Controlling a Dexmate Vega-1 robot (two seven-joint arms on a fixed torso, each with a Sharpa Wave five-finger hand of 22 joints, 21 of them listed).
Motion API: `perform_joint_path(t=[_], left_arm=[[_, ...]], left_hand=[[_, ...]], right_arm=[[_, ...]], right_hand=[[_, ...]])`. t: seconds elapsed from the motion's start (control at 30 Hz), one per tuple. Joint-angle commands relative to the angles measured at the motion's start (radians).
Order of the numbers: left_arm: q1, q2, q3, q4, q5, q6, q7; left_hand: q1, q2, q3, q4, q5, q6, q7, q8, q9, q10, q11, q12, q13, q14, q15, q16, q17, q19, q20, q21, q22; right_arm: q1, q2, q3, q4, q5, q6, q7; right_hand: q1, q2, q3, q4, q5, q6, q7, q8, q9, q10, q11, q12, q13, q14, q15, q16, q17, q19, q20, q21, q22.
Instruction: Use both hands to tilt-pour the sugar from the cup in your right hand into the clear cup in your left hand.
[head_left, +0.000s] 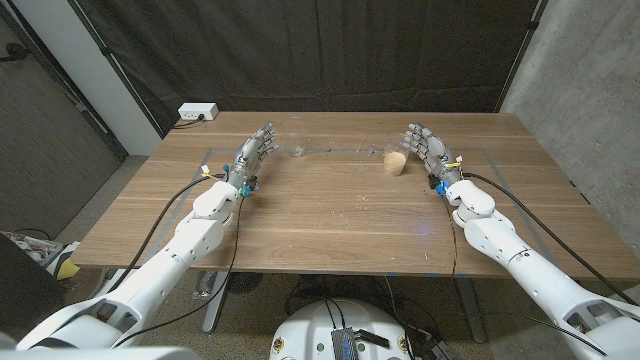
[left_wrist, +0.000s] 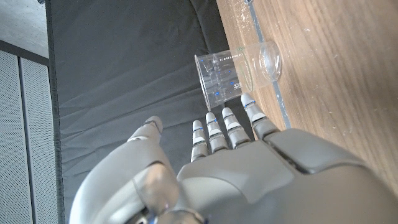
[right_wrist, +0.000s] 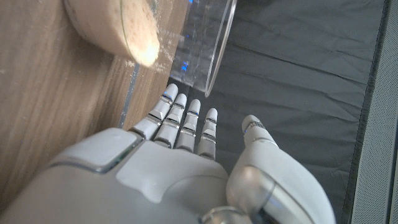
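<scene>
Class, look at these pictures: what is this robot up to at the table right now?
Nothing is being poured yet. The cup of sugar and the empty clear cup both stand on the wooden table. The right hand is open beside the sugar cup, and the left hand is open near the clear cup. Neither hand holds anything.

A lab-like test space is suggested by black cloth backdrops (head_left: 330, 50), a bare concrete wall (head_left: 590, 90) and a plain wooden surface (head_left: 330, 215).
</scene>
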Motion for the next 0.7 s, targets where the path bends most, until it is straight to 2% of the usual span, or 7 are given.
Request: perform_joint_path(t=[0.03,0.2,0.27,0.33,0.47,0.6,0.7], left_arm=[[0.009,0.012,-0.004,-0.001,-0.006,-0.009,-0.023],[0.021,0.022,-0.011,-0.016,-0.008,-0.008,-0.019],[0.026,0.03,-0.012,-0.025,-0.005,-0.005,-0.016],[0.028,0.033,-0.015,-0.027,-0.004,-0.008,-0.017],[0.044,0.041,-0.024,-0.045,-0.004,-0.01,-0.001],[0.05,0.05,-0.026,-0.054,-0.004,-0.005,0.001],[0.053,0.053,-0.027,-0.056,-0.001,-0.01,-0.001]], left_hand=[[0.007,-0.002,0.006,-0.002,0.006,0.004,-0.001,0.004,0.005,0.008,0.0,0.006,0.004,0.009,-0.027,0.007,0.002,0.01,0.0,0.005,0.005],[0.006,-0.002,0.007,-0.002,0.006,0.004,-0.001,0.003,0.005,0.007,-0.002,0.005,0.004,0.009,-0.029,0.007,0.002,0.01,-0.001,0.004,0.005],[0.006,-0.003,0.007,-0.002,0.006,0.006,-0.002,0.003,0.005,0.008,0.0,0.006,0.004,0.009,-0.029,0.007,0.002,0.009,0.001,0.003,0.005],[0.006,-0.004,0.007,-0.003,0.005,0.005,-0.003,0.003,0.005,0.005,-0.001,0.005,0.004,0.01,-0.028,0.007,0.002,0.009,0.001,0.003,0.005],[0.006,-0.006,0.006,-0.004,0.005,0.003,-0.007,0.001,0.005,0.006,-0.002,0.005,0.004,0.011,-0.029,0.007,0.002,0.008,0.001,0.002,0.005],[0.006,-0.008,0.006,-0.004,0.004,0.005,-0.007,0.002,0.006,0.008,-0.003,0.006,0.003,0.012,-0.031,0.007,0.002,0.009,0.002,0.001,0.005],[0.005,-0.009,0.006,-0.004,0.004,0.009,-0.007,0.003,0.006,0.012,-0.002,0.007,0.003,0.015,-0.031,0.009,0.002,0.011,0.003,0.001,0.006]], right_arm=[[-0.017,-0.013,-0.001,-0.018,-0.02,0.019,-0.006],[-0.002,-0.017,-0.007,-0.002,-0.02,0.027,0.028],[0.009,-0.023,-0.012,0.015,-0.024,0.04,0.059],[0.017,-0.034,-0.018,0.021,-0.036,0.042,0.073],[0.036,-0.062,-0.029,0.041,-0.068,0.055,0.108],[0.052,-0.087,-0.036,0.057,-0.097,0.059,0.124],[0.06,-0.102,-0.042,0.067,-0.119,0.067,0.132]], right_hand=[[0.008,-0.007,0.002,-0.005,0.003,0.006,0.003,0.005,0.005,0.009,0.001,0.004,0.004,0.003,-0.053,0.005,0.001,0.01,0.001,0.005,0.005],[0.007,-0.022,-0.004,-0.013,0.002,-0.003,0.005,0.001,0.005,0.002,0.001,0.0,0.003,-0.004,-0.047,0.001,-0.003,0.007,0.008,0.002,0.005],[0.003,-0.039,-0.013,-0.022,0.0,-0.026,0.009,-0.008,0.004,-0.02,0.003,-0.009,0.002,-0.024,-0.04,-0.006,-0.006,-0.006,0.022,-0.006,0.004],[-0.001,-0.083,-0.034,-0.04,-0.009,-0.065,0.017,-0.023,0.002,-0.047,0.011,-0.021,0.0,-0.058,-0.027,-0.016,-0.012,-0.029,0.042,-0.023,0.002],[-0.021,-0.137,-0.064,-0.051,-0.034,-0.121,0.025,-0.039,-0.005,-0.114,0.013,-0.048,-0.003,-0.124,-0.007,-0.028,-0.02,-0.06,0.07,-0.05,0.001],[-0.032,-0.162,-0.079,-0.054,-0.044,-0.177,0.037,-0.054,-0.011,-0.16,0.024,-0.066,-0.006,-0.159,0.004,-0.031,-0.024,-0.079,0.081,-0.068,0.001],[-0.032,-0.176,-0.086,-0.058,-0.044,-0.197,0.044,-0.054,-0.015,-0.182,0.029,-0.075,-0.01,-0.18,0.012,-0.033,-0.028,-0.089,0.086,-0.078,0.001]])
